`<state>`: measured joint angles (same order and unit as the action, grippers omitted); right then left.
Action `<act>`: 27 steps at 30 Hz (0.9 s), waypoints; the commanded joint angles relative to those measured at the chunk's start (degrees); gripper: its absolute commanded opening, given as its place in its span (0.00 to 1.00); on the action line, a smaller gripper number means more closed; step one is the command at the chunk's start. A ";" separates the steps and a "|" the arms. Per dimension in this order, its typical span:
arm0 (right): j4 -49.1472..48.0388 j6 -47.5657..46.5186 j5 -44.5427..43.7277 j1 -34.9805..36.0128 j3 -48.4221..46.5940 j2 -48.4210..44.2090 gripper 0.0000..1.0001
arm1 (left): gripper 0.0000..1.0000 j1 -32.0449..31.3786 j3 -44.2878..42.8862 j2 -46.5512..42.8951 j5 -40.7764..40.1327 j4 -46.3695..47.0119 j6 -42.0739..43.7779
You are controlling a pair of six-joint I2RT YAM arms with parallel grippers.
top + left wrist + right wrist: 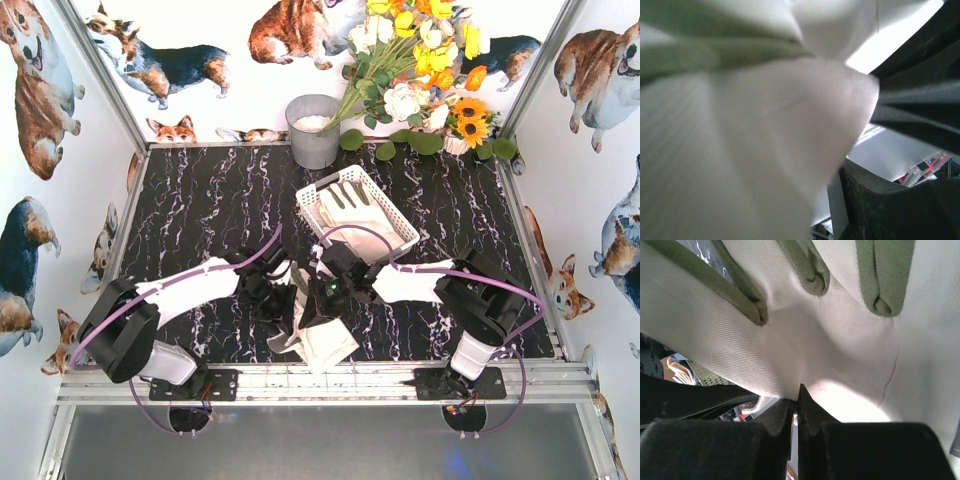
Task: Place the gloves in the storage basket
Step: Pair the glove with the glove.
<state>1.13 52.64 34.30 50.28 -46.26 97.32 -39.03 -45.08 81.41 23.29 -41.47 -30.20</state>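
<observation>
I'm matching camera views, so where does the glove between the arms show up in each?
Top external: glove at low centre, just above the front rail.
Left wrist: glove, blurred, fills left and middle.
Right wrist: glove fills the upper part, pinched by the right end effector.
Shared landmark: its grey-green strips, in both wrist views.

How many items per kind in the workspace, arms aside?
White lattice basket: 1
Work gloves: 2 seen, one held, the other in the basket, maybe more piled there
Grey bucket: 1
Flower bouquet: 1
Total: 5
</observation>
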 commanded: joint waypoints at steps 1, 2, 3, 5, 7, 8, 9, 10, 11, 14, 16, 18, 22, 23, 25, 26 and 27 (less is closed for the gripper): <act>-3.55 -0.34 -2.41 -0.45 -0.98 -2.32 0.00 | 0.43 -1.25 -1.78 -2.17 1.50 -6.63 0.53; -3.64 -0.41 -2.28 -0.37 -1.02 -2.24 0.00 | 0.43 -1.31 -1.69 -2.62 1.65 -6.78 0.23; -3.72 -0.50 -2.06 -0.41 -1.15 -2.16 0.00 | 0.43 -1.29 -1.37 -3.08 2.12 -6.49 -0.23; -3.94 -0.88 -1.54 -0.20 -1.41 -2.02 0.00 | 0.44 -1.35 -0.40 -4.05 2.94 -5.58 -1.28; -3.44 -1.64 -1.18 0.14 -1.82 -2.20 0.00 | 0.43 -1.41 0.30 -5.30 2.39 -5.29 -2.22; -3.10 -2.15 -1.11 0.28 -1.97 -2.47 0.00 | 0.43 -1.42 0.32 -6.22 1.40 -5.42 -2.84; -2.61 -2.88 -0.89 0.37 -2.18 -2.67 0.03 | 0.43 -1.36 0.15 -7.39 0.16 -5.60 -3.53; -2.05 -3.42 -0.64 0.42 -2.34 -2.92 0.07 | 0.43 -1.38 -0.14 -9.04 -1.03 -5.92 -4.08; -1.33 -4.04 -0.46 0.46 -2.61 -3.07 0.11 | 0.44 -1.37 -0.56 -10.18 -2.49 -6.40 -4.87; -0.49 -5.32 0.68 0.73 -3.14 -3.13 0.21 | 0.46 -1.19 -2.51 -13.11 -7.20 -7.61 -6.68; 0.05 -5.96 1.55 0.96 -3.66 -2.93 0.28 | 0.47 -0.66 -3.41 -14.84 -9.79 -8.12 -7.50; 0.81 -6.74 1.81 1.49 -4.45 -3.28 0.34 | 0.49 -0.02 -4.05 -16.39 -12.22 -8.23 -8.11; 4.64 -8.93 1.38 2.44 -6.07 -5.12 0.41 | 0.50 1.22 -3.40 -19.40 -16.46 -5.03 -11.11; 5.49 -9.29 1.11 2.45 -6.12 -5.74 0.42 | 0.51 1.23 -2.93 -20.15 -17.12 -3.21 -12.09; 7.50 -9.87 0.42 2.40 -6.12 -7.08 0.44 | 0.52 1.32 -1.60 -21.44 -17.73 0.57 -14.23; 8.90 -10.53 -0.20 2.45 -6.12 -7.90 0.44 | 0.52 1.33 -0.88 -21.91 -17.68 2.81 -15.33; 10.41 -11.14 -0.87 2.45 -6.24 -8.64 0.44 | 0.52 1.39 -0.04 -22.37 -17.56 4.69 -16.43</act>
<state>7.16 44.82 34.70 52.47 -49.87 93.17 -38.15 -47.20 60.93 8.38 -44.77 -41.50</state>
